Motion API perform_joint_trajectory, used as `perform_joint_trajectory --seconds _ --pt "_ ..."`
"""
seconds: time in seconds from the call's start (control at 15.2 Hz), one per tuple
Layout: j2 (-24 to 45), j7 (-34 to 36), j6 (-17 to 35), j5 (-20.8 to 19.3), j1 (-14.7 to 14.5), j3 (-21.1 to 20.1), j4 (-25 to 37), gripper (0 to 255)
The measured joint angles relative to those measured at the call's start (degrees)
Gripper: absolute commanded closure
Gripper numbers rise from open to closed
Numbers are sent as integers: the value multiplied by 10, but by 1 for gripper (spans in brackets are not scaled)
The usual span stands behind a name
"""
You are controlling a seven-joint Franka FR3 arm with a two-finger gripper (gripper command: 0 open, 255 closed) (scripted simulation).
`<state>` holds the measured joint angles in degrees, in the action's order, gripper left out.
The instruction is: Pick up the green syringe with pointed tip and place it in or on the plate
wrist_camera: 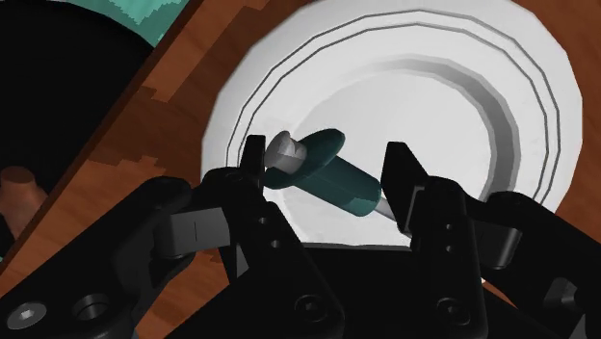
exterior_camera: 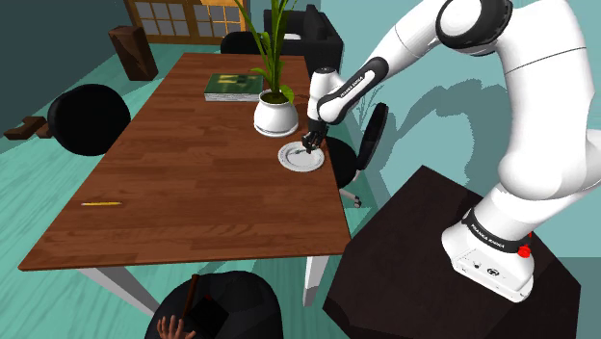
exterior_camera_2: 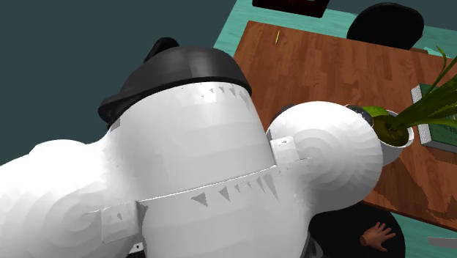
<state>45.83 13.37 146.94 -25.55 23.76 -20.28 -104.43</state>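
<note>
A dark green syringe [wrist_camera: 339, 179] with a pale grey plunger end spans slantwise between my two black fingers, touching both. My gripper [wrist_camera: 326, 166] is shut on it, just above the white plate [wrist_camera: 462, 87]. From the shoulder, the gripper [exterior_camera: 309, 146] hangs low over the plate [exterior_camera: 300, 159], which lies near the wooden table's right edge, just in front of a white plant pot [exterior_camera: 274, 117]. The syringe itself is too small to make out there.
A green book [exterior_camera: 234, 87] lies at the table's far end behind the potted plant. A yellow pencil [exterior_camera: 101, 203] lies near the left front corner. Black chairs [exterior_camera: 89, 117] ring the table. In the second exterior view the arm [exterior_camera_2: 198, 168] blocks most of the table [exterior_camera_2: 329, 66].
</note>
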Motion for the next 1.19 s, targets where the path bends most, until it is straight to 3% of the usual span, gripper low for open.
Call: perform_joint_trajectory --seconds 0.66,0.73,1.19 --pt "31 6 17 -10 -10 13 15 255" --pt "31 6 17 -10 -10 13 15 0" --pt "23 6 14 -8 -8 10 9 0"
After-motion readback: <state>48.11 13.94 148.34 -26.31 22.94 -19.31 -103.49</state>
